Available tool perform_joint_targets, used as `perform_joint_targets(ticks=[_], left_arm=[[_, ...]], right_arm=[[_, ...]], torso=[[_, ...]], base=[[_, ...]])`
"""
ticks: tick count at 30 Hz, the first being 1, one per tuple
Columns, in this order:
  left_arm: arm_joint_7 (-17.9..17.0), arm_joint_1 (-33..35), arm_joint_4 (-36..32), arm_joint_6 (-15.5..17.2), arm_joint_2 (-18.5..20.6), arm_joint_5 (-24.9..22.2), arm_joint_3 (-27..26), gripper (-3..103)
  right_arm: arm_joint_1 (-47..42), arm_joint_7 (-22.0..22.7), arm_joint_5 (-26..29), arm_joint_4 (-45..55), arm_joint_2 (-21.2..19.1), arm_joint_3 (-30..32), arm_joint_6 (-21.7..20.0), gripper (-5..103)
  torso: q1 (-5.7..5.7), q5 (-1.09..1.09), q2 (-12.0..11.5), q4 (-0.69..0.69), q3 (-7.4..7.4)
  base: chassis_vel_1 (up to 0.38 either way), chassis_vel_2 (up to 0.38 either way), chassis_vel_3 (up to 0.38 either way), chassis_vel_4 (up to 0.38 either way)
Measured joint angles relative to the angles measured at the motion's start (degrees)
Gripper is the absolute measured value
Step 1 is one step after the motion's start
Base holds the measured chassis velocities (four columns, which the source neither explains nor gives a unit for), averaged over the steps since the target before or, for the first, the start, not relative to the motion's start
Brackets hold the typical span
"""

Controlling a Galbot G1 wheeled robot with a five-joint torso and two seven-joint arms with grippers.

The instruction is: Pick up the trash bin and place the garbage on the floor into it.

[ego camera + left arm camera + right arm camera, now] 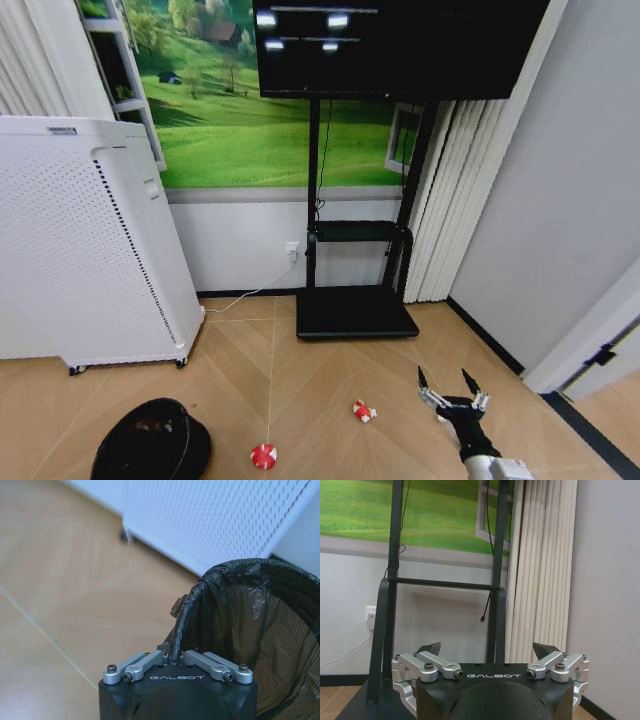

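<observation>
Bin (152,442) in hand at seven o'clock, my left gripper (176,661) clamped on its bag-lined rim; what lies inside, I cannot tell. Red-and-white can (263,456) at six and wrapper (364,411) just right of it await on the floor (330,370), so collecting remains, I judge. Right gripper (452,388) hovers at five, jaws apart.

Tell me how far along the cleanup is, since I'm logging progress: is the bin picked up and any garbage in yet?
Done: the left gripper is shut on the trash bin rim. In hand: the right gripper hangs open above the floor, holding nothing. Left: the crushed can and the crumpled wrapper both lie on the floor, outside the bin.
</observation>
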Motion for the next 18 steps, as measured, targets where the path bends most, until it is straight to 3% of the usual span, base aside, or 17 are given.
perform_joint_targets(ticks=[1,4,7,12,18], left_arm=[[0.0,0.0,0.0,0.0,0.0,0.0,0.0,1],[2.6,1.4,-2.0,-5.2,-0.2,7.3,-3.8,1],[2.8,2.3,-4.2,-7.0,-0.8,8.7,-6.2,1],[2.8,3.2,-6.9,-8.3,-1.6,9.0,-8.9,1],[1.6,3.3,-9.8,-8.9,-2.4,6.2,-12.8,1]], right_arm=[[0.0,0.0,0.0,0.0,0.0,0.0,0.0,100],[0.2,-0.2,-0.5,-0.7,-0.4,-0.1,1.4,100],[0.0,-1.0,-1.3,-1.2,-0.7,-0.4,2.2,100],[-0.8,-2.6,-3.7,-1.9,-1.1,-0.9,3.9,100],[-2.6,-4.2,-8.2,-3.4,-0.8,-3.2,7.6,100]], torso=[[0.0,0.0,0.0,0.0,0.0],[0.0,0.02,0.0,0.0,0.0],[0.0,0.01,0.0,0.0,0.0],[0.0,0.02,0.0,-0.01,0.0],[0.0,0.02,0.0,-0.01,0.01]], base=[[0.0,0.0,0.0,0.0],[0.0,0.0,0.0,0.0],[0.0,0.0,0.0,0.0],[0.0,0.0,0.0,0.0],[0.0,0.0,0.0,0.0]])
